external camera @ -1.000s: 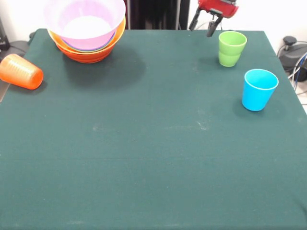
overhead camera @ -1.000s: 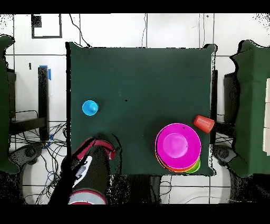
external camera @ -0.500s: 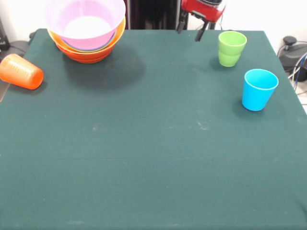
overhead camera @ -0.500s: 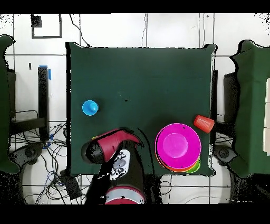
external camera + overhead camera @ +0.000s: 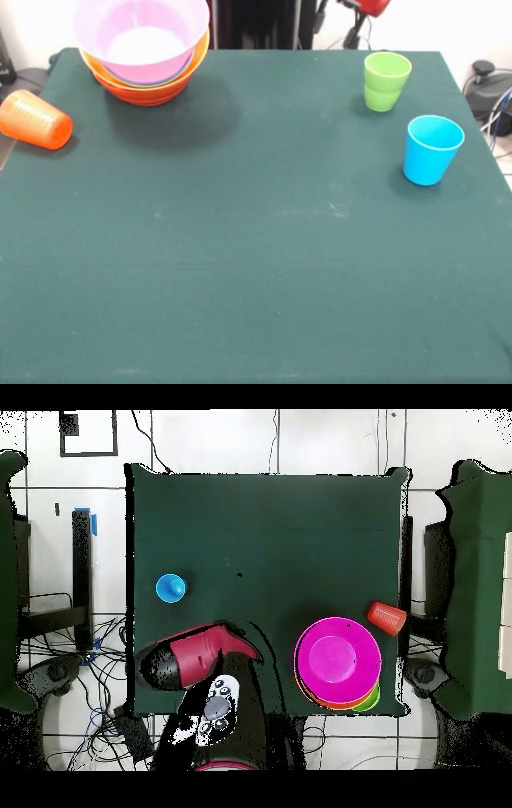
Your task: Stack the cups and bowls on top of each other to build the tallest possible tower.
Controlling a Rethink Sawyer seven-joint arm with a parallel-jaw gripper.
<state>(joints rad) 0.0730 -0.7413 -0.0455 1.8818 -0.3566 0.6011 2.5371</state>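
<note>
Look at the orange cup (image 5: 35, 120) first. It lies on its side at the edge of the green table (image 5: 240, 256), left in the front view. Its long way runs across the table, with the wide open end pointing out past the edge and the closed bottom pointing in toward the middle. It has fine ridges round it and gets thinner toward the bottom.

The green cup (image 5: 386, 80) and the blue cup (image 5: 432, 150) both stand up straight, mouths up, near each other but apart. They are smooth, shiny plastic and taper down.

The tower (image 5: 144, 52) sits at the far corner, close to the orange cup but not touching it. It is a nest of round shiny bowls. The big pink bowl (image 5: 338, 660) is on top, open side up, and you can see through its thin wall. Orange rims and a green rim peek out under it.

The table cover looks like soft, dull cloth.

You can see the red arm (image 5: 190, 664) above the green cup's corner. Its gripper (image 5: 336, 28) is wide open.
</note>
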